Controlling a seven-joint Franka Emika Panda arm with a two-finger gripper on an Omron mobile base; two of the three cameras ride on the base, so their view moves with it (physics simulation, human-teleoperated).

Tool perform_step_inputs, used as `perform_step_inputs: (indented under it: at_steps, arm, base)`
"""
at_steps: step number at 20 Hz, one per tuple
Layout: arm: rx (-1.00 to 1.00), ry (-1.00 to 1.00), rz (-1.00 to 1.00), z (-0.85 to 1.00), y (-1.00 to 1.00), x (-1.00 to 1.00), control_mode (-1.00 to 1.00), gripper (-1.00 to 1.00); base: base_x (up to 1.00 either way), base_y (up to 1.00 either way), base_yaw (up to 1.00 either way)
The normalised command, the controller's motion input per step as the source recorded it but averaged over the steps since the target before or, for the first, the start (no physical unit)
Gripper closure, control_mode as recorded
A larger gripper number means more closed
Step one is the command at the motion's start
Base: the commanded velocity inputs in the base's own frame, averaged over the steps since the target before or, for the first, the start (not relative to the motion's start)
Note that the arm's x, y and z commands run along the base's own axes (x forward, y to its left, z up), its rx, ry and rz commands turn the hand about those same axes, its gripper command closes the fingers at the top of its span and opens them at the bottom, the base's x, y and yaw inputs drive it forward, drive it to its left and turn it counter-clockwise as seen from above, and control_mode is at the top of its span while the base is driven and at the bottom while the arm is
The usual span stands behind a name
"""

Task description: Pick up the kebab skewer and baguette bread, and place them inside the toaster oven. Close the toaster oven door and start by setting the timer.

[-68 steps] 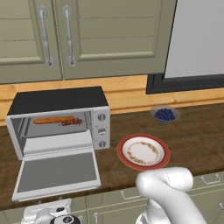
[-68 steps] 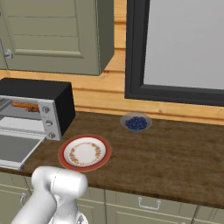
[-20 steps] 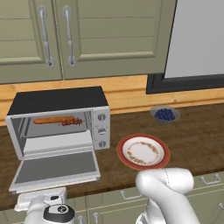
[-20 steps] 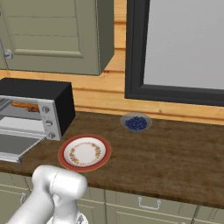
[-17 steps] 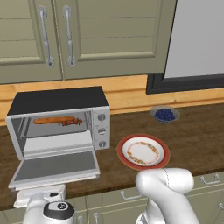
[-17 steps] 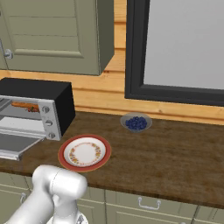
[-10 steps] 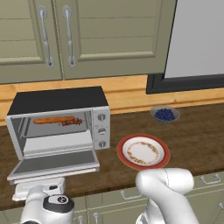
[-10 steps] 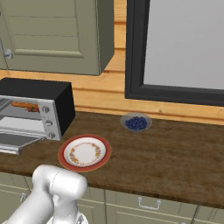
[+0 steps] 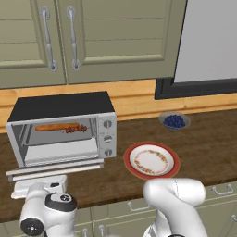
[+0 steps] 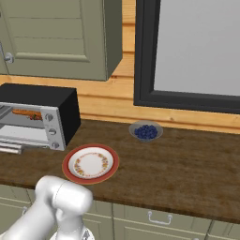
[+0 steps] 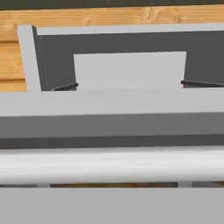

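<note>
In the left base view we see the oven (image 9: 62,127) on the wooden counter (image 9: 208,134), its door (image 9: 55,167) swung up part of the way, well short of shut, so the inside stays open to view. The baguette (image 9: 56,127) lies on the rack inside with the skewer (image 9: 77,129) at its right end, touching or just beside it. Our arm's hand sits low in front of the door's bar handle (image 9: 58,171); we cannot make out the fingers here. A red-rimmed plate (image 9: 151,160) lies right of the oven and a bowl of berries (image 9: 174,121) further back. In the right base view we see the oven (image 10: 40,117) at the left edge with the baguette (image 10: 26,113) inside, the plate (image 10: 91,163) near its front corner, and the berries (image 10: 146,131) behind. In the hand view the handle (image 11: 112,165) runs across close to the camera, the door's edge (image 11: 112,118) just above it and the oven's dark cavity (image 11: 57,65) beyond. The gripper's jaws stand wide, holding nothing that we can see.
</note>
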Motion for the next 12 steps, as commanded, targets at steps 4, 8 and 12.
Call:
perform_step_inputs:
  at_steps: [4,8,12]
  arm:
    - [0.03,-0.02,0.0,0.34,-0.01,0.56,-1.0,-1.0]
    - [0.02,0.0,0.0,0.33,0.0,0.65,-1.0,-1.0]
    - [0.01,-0.01,0.0,0.3,0.0,0.72,-1.0,-1.0]
  base:
    - [0.0,0.0,0.0]
    - [0.0,0.0,0.0]
    - [0.0,0.0,0.0]
